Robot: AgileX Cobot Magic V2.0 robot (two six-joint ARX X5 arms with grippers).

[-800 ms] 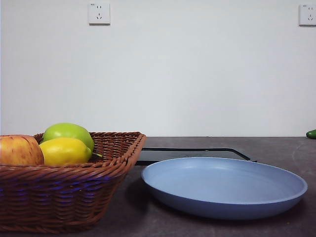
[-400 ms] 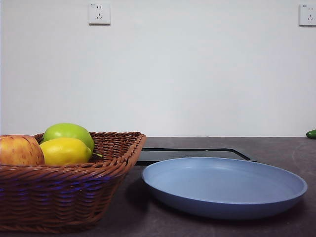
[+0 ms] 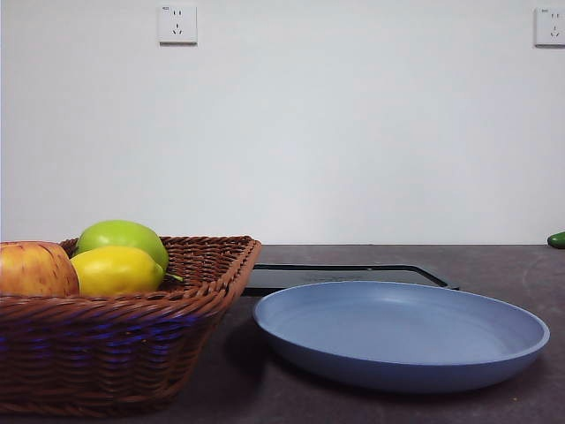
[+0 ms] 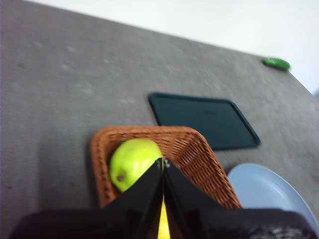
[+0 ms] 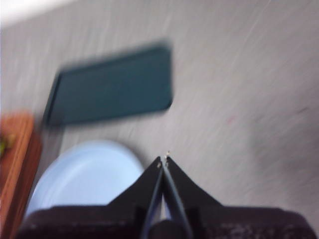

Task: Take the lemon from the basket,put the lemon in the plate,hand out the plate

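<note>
The yellow lemon (image 3: 116, 270) lies in the brown wicker basket (image 3: 132, 344) at the front left, between a green apple (image 3: 122, 237) and a red-yellow apple (image 3: 35, 268). The light blue plate (image 3: 402, 334) stands empty to the right of the basket. No gripper shows in the front view. My left gripper (image 4: 163, 161) is shut and empty, high above the basket (image 4: 194, 149); a sliver of the lemon (image 4: 163, 224) shows between its jaws, beside the green apple (image 4: 132, 162). My right gripper (image 5: 163, 159) is shut and empty, high above the plate (image 5: 89, 177).
A flat black tray (image 3: 353, 276) lies behind the plate; it also shows in the left wrist view (image 4: 204, 119) and the right wrist view (image 5: 112, 92). A small green object (image 3: 556, 239) sits at the far right. The table is dark grey.
Nothing has moved in the front view. The right wrist view is blurred now.
</note>
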